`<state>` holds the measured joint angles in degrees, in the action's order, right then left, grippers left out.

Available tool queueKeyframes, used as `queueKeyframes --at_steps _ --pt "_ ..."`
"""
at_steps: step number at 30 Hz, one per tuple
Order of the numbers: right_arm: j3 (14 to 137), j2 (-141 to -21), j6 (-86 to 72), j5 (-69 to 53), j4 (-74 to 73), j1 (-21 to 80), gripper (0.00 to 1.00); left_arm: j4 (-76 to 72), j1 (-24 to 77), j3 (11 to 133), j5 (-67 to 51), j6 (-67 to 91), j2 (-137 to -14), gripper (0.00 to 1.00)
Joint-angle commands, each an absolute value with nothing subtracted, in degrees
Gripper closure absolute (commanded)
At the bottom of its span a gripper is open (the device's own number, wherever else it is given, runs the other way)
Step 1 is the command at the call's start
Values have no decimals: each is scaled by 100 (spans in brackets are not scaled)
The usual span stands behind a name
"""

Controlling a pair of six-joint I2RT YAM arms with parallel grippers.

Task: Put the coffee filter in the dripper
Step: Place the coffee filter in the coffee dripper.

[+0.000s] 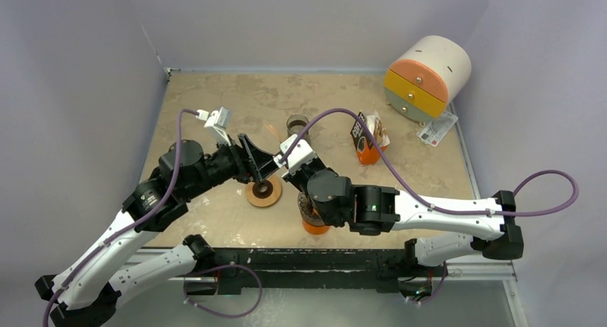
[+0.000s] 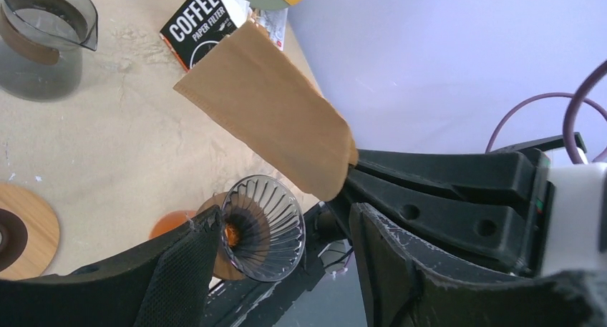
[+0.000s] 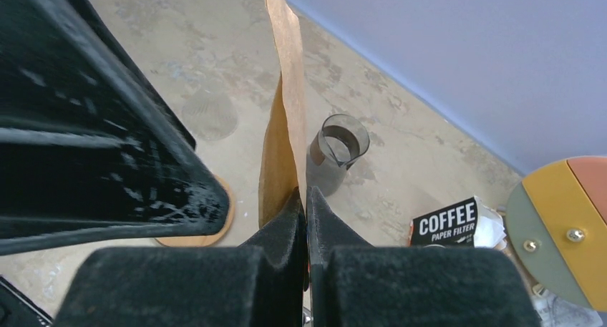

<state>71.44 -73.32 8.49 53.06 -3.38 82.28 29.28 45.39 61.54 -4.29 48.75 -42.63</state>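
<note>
Coffee filter [image 2: 268,105]: brown paper, folded flat, held in the air over the near-middle part of the bench, touching neither the bench nor the dripper.
Right gripper [image 3: 302,198]: pressed together on the filter's narrow end; the wide end points away from it.
Dripper [image 2: 261,227]: clear ribbed cone on an orange base, close to the near edge of the bench [image 1: 215,98], with nothing inside.
Left gripper [image 1: 259,161]: partly open, holding nothing, just beside the filter.
Done: the filter is lifted and gripped by 1 arm.
Left: most of the job, by my judgement. The flat paper has to be opened into a cone, brought over the mouth, seated and let go.
Around: filter box [image 2: 200,23] and glass carafe [image 2: 43,44] toward the far side; wooden disc [image 1: 263,191] near the middle; round drawer unit [image 1: 427,76] at the far right corner.
Hidden: in the top view the right arm covers most of the dripper, and the filter cannot be made out there.
</note>
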Motion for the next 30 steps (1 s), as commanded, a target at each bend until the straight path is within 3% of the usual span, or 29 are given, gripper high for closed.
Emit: queueKeyframes --at_steps 1,30 --pt "7145 -7227 954 5567 105 8317 100 2647 4509 6363 -330 5000 -4383 35" --pt "7049 -7330 1070 5758 177 8384 100 2545 4509 6425 -347 5089 -4455 35"
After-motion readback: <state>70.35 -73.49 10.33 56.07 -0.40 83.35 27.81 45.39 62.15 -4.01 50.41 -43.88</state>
